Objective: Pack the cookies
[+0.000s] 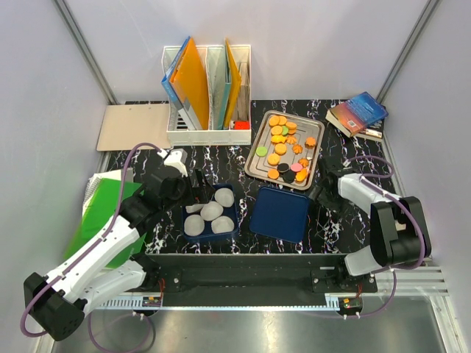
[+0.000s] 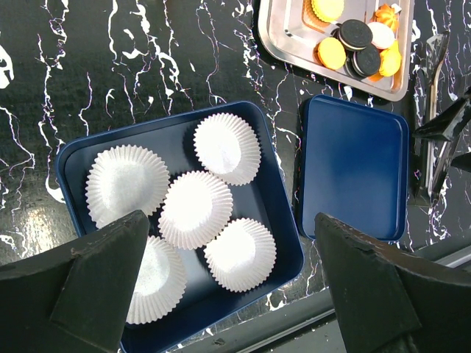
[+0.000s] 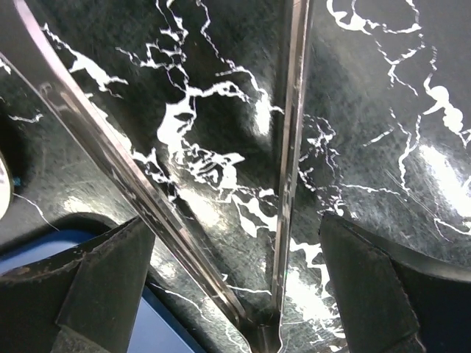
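Note:
The cookies (image 1: 282, 143), mostly orange with a few black, green and pink, lie on a metal tray (image 1: 254, 153) at the back centre. They also show in the left wrist view (image 2: 357, 44). A blue box (image 2: 283, 213) holds several white paper cups (image 2: 195, 209). Its flat blue lid (image 2: 357, 165) lies to its right. My left gripper (image 2: 228, 294) is open and empty above the box's back left corner. My right gripper (image 3: 235, 294) is open and low over the table, its fingers either side of metal tongs (image 3: 283, 184) that lie on the black marble.
A white file holder with orange and blue folders (image 1: 206, 92) stands at the back. Books (image 1: 358, 114) lie back right, a tan clipboard (image 1: 132, 125) back left, a green folder (image 1: 107, 213) at the left edge. The tongs (image 2: 434, 110) lie right of the lid.

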